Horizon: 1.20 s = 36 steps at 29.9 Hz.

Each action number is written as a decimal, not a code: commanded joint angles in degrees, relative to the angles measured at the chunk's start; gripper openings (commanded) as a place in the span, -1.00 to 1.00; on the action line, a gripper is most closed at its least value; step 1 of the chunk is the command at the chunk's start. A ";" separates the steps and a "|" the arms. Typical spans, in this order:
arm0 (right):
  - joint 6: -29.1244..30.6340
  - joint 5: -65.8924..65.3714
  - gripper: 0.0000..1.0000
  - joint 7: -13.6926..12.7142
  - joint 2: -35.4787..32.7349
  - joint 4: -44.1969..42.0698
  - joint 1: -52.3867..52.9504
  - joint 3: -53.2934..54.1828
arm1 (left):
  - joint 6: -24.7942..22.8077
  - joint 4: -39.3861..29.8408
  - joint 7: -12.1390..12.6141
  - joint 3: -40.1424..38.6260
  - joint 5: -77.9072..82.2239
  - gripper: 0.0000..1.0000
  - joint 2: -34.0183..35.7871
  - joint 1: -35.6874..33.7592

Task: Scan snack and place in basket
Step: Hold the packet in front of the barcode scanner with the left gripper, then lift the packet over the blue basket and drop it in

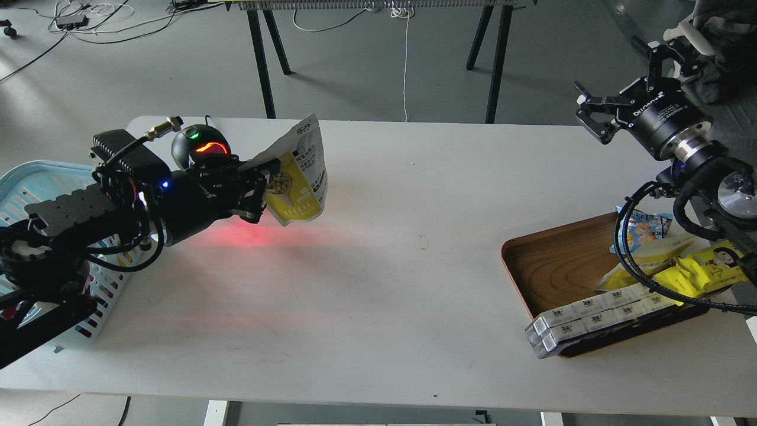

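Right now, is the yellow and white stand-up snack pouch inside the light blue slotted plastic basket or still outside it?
Outside. The left gripper holds the snack pouch above the table, beside the basket.

Black cables are looping along both black arms, a blue light glowing beside the left gripper [260, 189], silver rings banding the right gripper's [597, 115] wrist

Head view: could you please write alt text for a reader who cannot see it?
The left end effector holds the snack above the table, beside a glowing scanner near the basket. The right end effector hangs open beyond the table's back edge.
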 commanded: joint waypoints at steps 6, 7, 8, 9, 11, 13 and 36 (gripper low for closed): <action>0.00 0.00 0.92 0.00 -0.04 0.00 -0.07 0.00 | -1.70 0.00 0.20 -0.43 -3.33 -1.00 0.86 0.24; 0.00 0.00 0.92 0.00 -0.04 0.00 -0.07 0.00 | -2.84 0.00 0.12 -0.52 -3.51 -1.00 1.65 0.24; 0.00 0.00 0.92 0.00 -0.04 0.00 -0.07 0.00 | -3.81 -0.09 0.03 -0.52 -3.51 -1.00 2.44 0.24; -0.08 0.00 0.92 0.00 -0.04 0.00 -0.07 0.00 | -4.95 -0.17 -0.41 -0.52 -3.51 -1.00 3.32 0.24; -0.08 0.00 0.92 0.00 -0.04 0.00 -0.07 0.00 | -6.18 -0.26 -0.76 -0.52 -3.51 -1.00 4.20 0.16; 0.00 -0.09 0.92 0.00 -0.04 -0.09 -0.07 0.00 | -7.06 -0.26 -0.85 -0.52 -3.51 -1.00 5.08 -0.02; -0.08 -0.53 0.92 0.00 0.04 0.08 0.10 0.00 | -21.48 -0.35 0.55 -0.17 -3.51 -1.00 3.68 -10.13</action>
